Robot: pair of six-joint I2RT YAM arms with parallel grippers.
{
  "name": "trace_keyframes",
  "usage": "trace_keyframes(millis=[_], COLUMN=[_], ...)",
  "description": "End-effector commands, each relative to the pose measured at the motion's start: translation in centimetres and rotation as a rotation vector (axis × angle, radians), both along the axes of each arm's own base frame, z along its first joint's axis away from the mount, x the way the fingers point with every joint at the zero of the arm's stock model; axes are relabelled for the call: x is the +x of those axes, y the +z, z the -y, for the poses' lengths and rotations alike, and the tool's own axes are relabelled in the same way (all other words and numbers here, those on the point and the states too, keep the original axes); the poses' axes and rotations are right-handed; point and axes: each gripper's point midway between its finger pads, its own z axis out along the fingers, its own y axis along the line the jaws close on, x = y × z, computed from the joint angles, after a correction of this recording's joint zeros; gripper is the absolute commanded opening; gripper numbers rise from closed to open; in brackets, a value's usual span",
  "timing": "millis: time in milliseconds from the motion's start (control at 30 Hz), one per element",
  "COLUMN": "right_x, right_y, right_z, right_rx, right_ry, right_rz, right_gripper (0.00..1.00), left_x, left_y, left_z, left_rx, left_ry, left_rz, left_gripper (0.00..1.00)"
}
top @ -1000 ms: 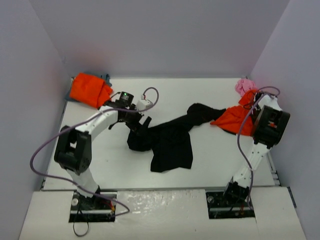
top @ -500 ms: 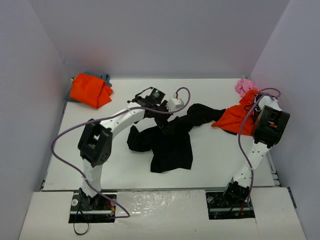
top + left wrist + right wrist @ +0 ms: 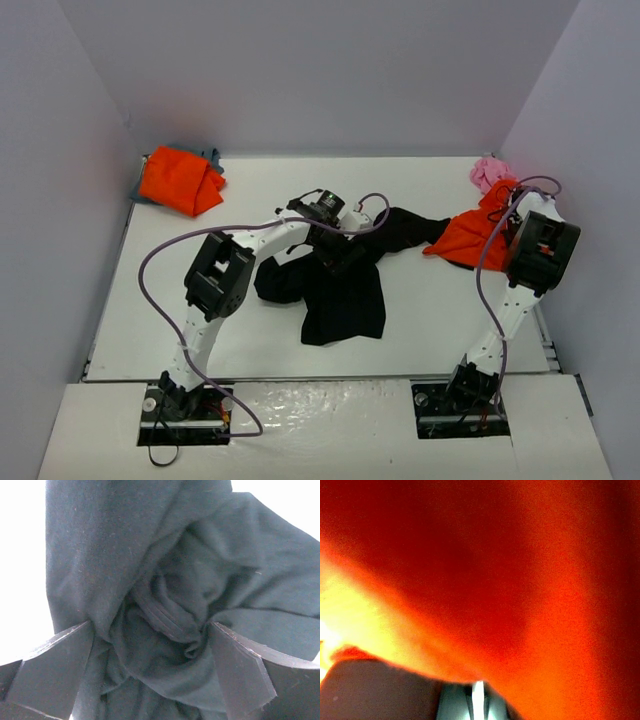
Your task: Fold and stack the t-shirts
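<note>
In the top view the light is soft and even: the white table is bright with only faint shadows beside the arms, the front panel at the bottom of the frame has small shiny spots, and the black t-shirt is so dark that its folds hardly show. In the left wrist view this cloth is sharp in the centre, while the table is burnt out to pure white in the upper corners. The right wrist view is fully out of focus, the orange t-shirt being a red blur that glows yellow at the left edge.

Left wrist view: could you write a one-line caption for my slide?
The left gripper, fingers open, straddles a bunched fold of the black t-shirt on the white table.
</note>
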Motion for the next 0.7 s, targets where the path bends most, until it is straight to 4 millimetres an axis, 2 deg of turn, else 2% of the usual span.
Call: trace_keyframes(millis=[0, 67, 167, 333, 400, 467, 533, 667], right_x=[2.2, 2.2, 2.2, 1.8, 1.7, 1.6, 1.9, 2.8], right_y=[-3.8, -3.7, -3.7, -4.2, -4.3, -4.3, -4.1, -3.5], right_z=[-3.0, -3.0, -2.9, -2.8, -2.7, -2.5, -2.3, -2.2], right_rx=[0.147, 0.145, 0.143, 0.147, 0.145, 0.143, 0.135, 0.135], right_ry=[-0.001, 0.001, 0.0, -0.005, -0.008, -0.007, -0.006, -0.008], right_rz=[0.11, 0.111, 0.114, 0.106, 0.105, 0.104, 0.112, 0.142], right_gripper=[0.0, 0.0, 0.0, 0.0, 0.0, 0.0, 0.0, 0.0], left_x=[1.0, 0.9, -0.3, -1.1, -2.0, -4.4, -4.5, -4.3], left_y=[-0.6, -1.5, -3.9, -7.0, -7.6, -7.6, -8.6, -8.0], left_z=[-0.8, -1.2, -1.9, -2.1, -1.9, -0.3, -0.9, -0.9], left_rx=[0.1, 0.129, 0.195, 0.259, 0.238, 0.159, 0.211, 0.195], left_ry=[0.089, 0.109, 0.093, 0.085, 0.007, -0.031, -0.03, -0.015], left_rz=[0.055, 0.06, -0.026, -0.134, -0.173, -0.325, -0.309, -0.292], left_gripper=[0.97, 0.97, 0.97, 0.97, 0.97, 0.97, 0.97, 0.97])
